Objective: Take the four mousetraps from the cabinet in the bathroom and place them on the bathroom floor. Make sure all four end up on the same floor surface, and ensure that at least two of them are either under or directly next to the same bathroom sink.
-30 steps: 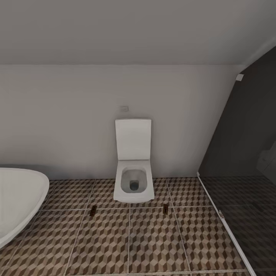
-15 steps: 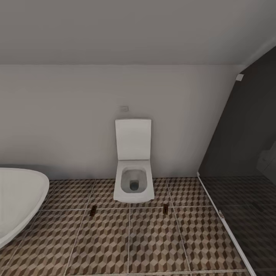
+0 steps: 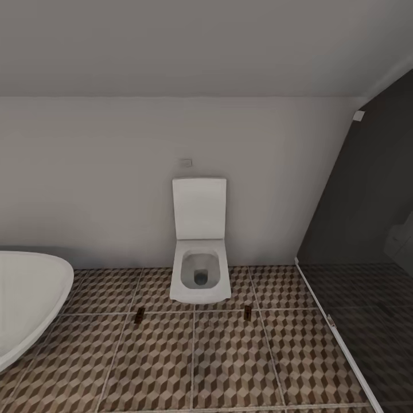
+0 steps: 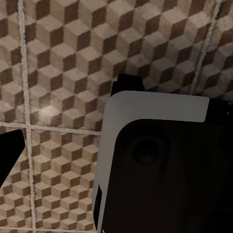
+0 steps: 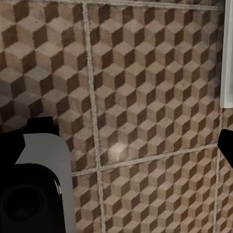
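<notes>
Two mousetraps lie on the bathroom floor (image 3: 223, 361) in the head view. One mousetrap (image 3: 139, 314) is in front of the toilet's left corner, the other mousetrap (image 3: 248, 312) in front of its right corner. Both are small dark brown slabs beside a grout line. The cabinet and the sink are out of view. In the left wrist view my left gripper (image 4: 116, 155) hangs over the cube-pattern tiles, its fingers spread and empty. My right gripper (image 5: 124, 141) also stands open over bare tiles, holding nothing.
A white square toilet (image 3: 199, 241) with its lid up stands against the back wall. The white rounded bathtub (image 3: 28, 304) takes the lower left. A dark glass shower screen (image 3: 367, 229) and its pale floor strip (image 3: 338, 338) close off the right. A white and black part of my own body (image 4: 160, 170) shows below the left wrist.
</notes>
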`<state>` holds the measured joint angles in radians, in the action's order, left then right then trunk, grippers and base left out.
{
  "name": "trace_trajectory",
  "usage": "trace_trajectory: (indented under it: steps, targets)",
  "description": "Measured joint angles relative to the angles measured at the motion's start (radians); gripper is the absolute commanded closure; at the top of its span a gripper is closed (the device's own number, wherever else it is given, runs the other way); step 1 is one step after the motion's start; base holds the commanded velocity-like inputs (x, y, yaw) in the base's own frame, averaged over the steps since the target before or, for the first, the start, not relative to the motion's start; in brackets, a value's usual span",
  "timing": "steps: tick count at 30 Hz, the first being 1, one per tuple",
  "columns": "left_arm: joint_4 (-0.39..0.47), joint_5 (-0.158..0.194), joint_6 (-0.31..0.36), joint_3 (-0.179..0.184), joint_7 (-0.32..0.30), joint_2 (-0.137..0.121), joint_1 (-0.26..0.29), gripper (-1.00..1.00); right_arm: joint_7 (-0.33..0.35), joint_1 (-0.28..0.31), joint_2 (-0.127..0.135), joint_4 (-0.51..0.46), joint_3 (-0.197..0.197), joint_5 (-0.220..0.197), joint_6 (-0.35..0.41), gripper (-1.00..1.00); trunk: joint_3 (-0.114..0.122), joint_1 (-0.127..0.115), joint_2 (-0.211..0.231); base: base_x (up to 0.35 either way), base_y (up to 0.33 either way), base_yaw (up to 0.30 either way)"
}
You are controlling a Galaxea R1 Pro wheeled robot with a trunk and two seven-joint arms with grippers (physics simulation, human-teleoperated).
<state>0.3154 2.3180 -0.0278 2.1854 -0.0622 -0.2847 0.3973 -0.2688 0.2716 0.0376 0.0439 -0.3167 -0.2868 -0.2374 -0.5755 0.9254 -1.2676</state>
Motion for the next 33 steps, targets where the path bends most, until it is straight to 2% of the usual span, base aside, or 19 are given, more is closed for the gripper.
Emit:
trace_trajectory:
  steps: [33]
  targets:
    - [0.0, 0.0, 0.0, 0.0, 0.0, 0.0, 0.0, -1.0, 0.0, 0.0, 0.0, 0.0, 0.0, 0.0, 0.0, -1.0, 0.0, 0.0, 0.0, 0.0, 0.0, 0.0]
